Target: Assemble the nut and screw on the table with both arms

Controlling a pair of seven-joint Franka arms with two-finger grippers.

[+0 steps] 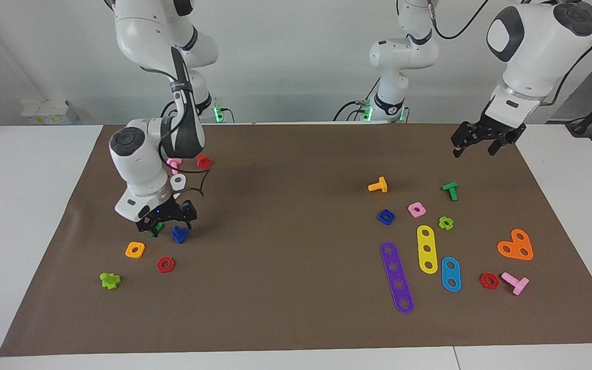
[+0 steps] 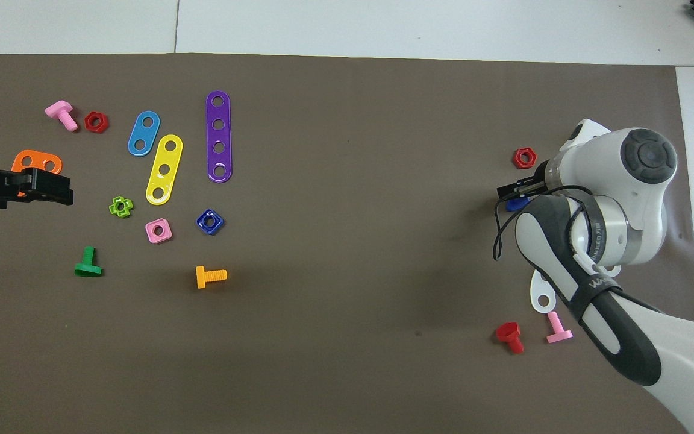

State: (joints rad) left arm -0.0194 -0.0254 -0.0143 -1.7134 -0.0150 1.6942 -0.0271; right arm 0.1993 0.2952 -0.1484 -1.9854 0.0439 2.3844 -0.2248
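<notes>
The left gripper hangs over the brown mat, toward the left arm's end of the table. Its fingers are spread and hold nothing, and this arm waits. A lime green nut lies on the mat about under its fingers. Also near them are a green screw and a yellow plate. The nut lies flat just past an orange screw, farther from the robots, with a pink square nut just beside it. A wide bare stretch of mat runs from the nut to the right arm's cluster. The right gripper is down low over the screw, fingers spread with the screw between them. Whether a finger touches the screw cannot be told. One finger stands in front of a green triangular nut, which sits just beside the screw and leaves little room there. On the screw's other flank the mat is bare toward the middle. Farther from the robots than the fingers lie an orange square nut and a red hex nut, both near but apart from the screw. After them comes a lime green piece, then bare mat up to its edge.
</notes>
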